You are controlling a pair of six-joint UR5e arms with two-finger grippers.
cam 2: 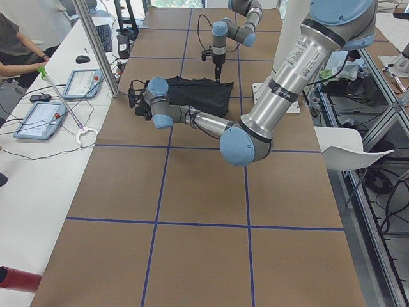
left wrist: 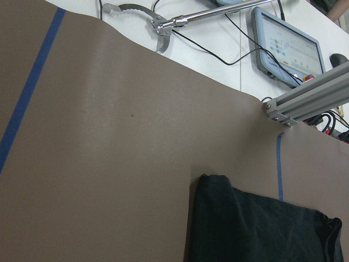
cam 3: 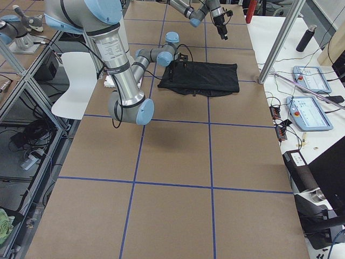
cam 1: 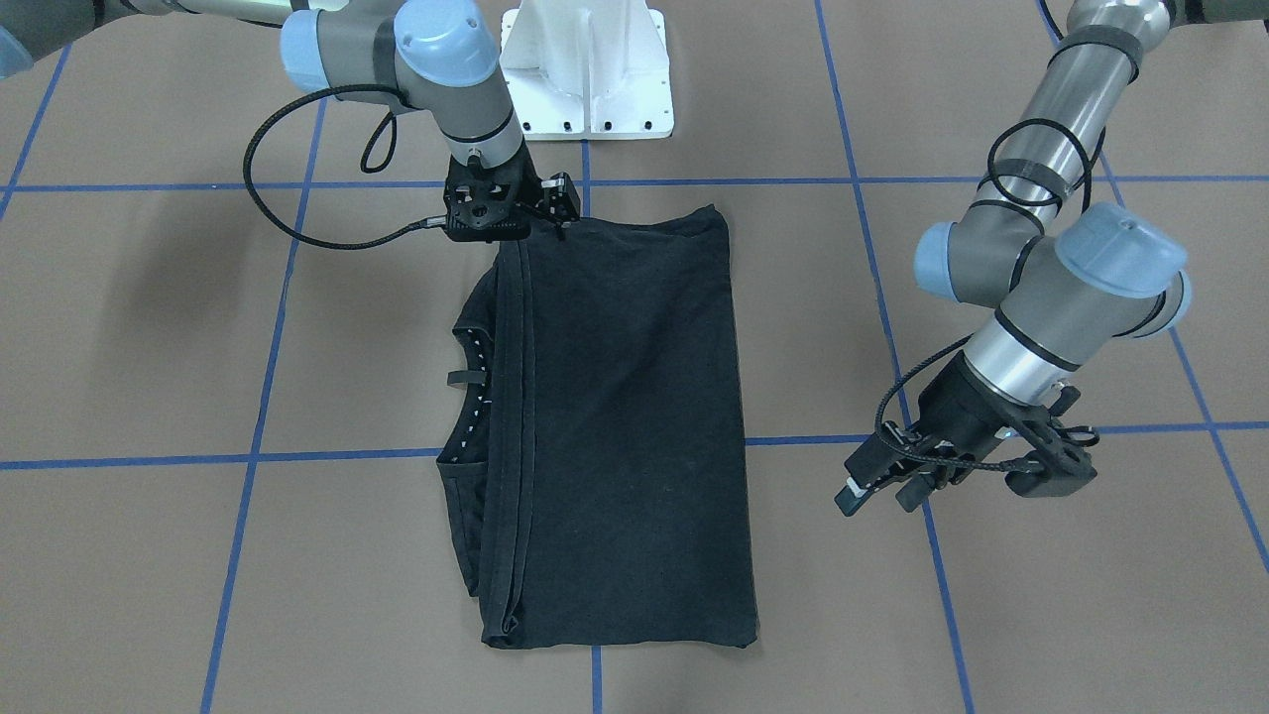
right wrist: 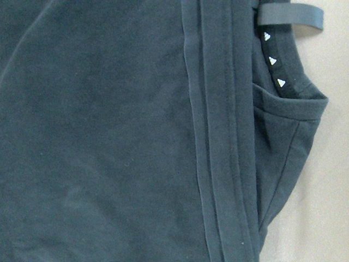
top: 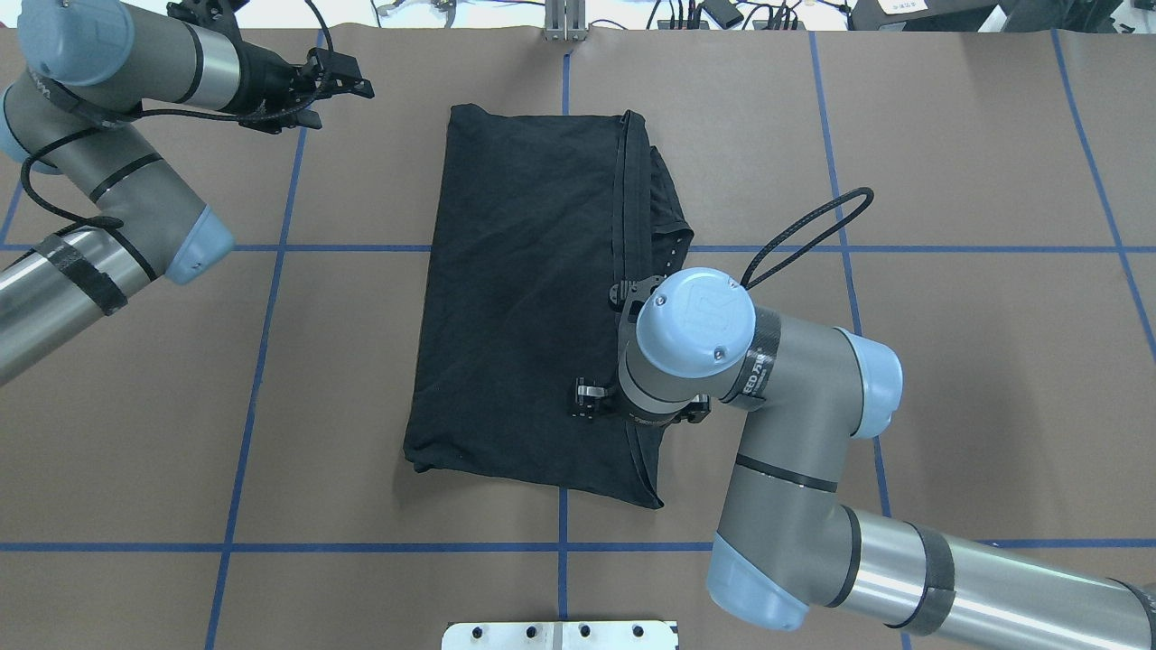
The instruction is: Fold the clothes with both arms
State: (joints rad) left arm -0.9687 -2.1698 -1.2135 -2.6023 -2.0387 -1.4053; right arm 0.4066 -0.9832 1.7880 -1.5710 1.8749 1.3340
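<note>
The black T-shirt (cam 1: 634, 416) lies folded in a long rectangle on the brown table, its logo hidden. Its collar with small white marks (right wrist: 272, 60) peeks out past the folded hem on my right side. The shirt also shows in the overhead view (top: 524, 289). My right gripper (cam 1: 525, 233) points down at the shirt's corner nearest my base. Its fingers are open, so it does not grip. My left gripper (cam 1: 877, 493) is open and empty. It hangs above bare table off the shirt's left side, near the far edge (top: 357, 79).
The white base plate (cam 1: 587, 69) stands just behind the shirt. Blue tape lines (top: 271, 248) grid the table. Beyond the far edge are an aluminium post (left wrist: 305, 101), tablets (left wrist: 283, 41), cables and a person (cam 2: 13, 38).
</note>
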